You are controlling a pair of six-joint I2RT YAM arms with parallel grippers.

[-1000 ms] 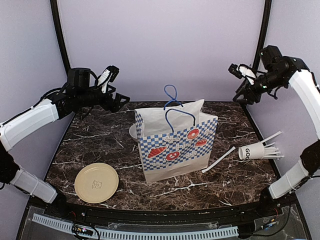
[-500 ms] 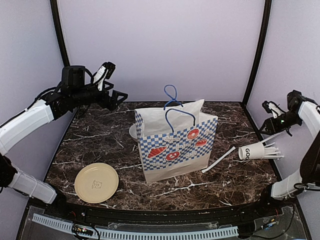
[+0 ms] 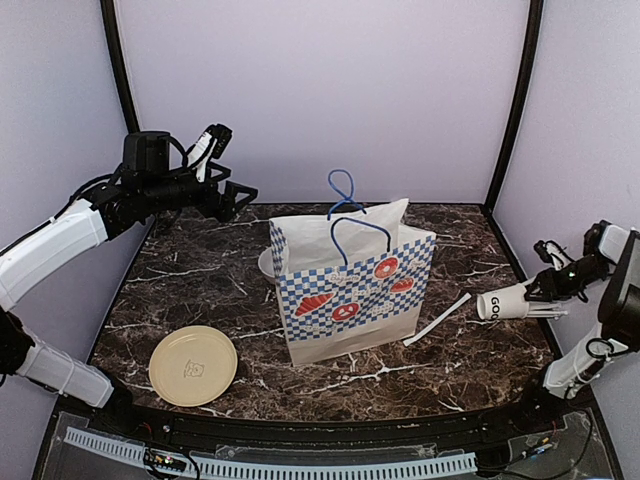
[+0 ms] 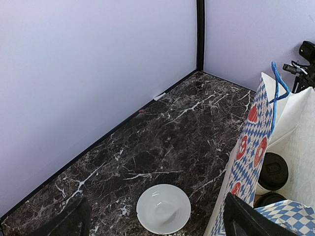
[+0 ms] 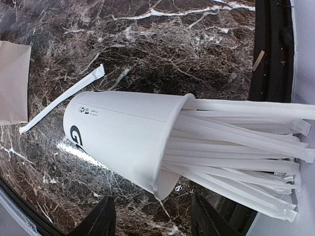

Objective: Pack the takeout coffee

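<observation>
Two lidded coffee cups (image 4: 273, 170) are seen inside the paper bag (image 3: 345, 300), so packing is judged nearly done, with left gripper (image 3: 238, 197) and right gripper (image 5: 155, 219) held spread and empty.

Dark marble worktop (image 3: 200, 290) carries a checkered bag (image 3: 350, 300), tan plate (image 3: 193, 366), white bowl (image 4: 163, 208), tipped stick-filled cup (image 3: 505, 302) and, seemingly, one wrapped straw (image 3: 437, 319).

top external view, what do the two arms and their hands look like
Both the left arm and right arm have white tubular link shells joined by black joints, with thin black cables looped along them. The left hand and right hand are black and two-fingered; the left carries a white piece.
</observation>
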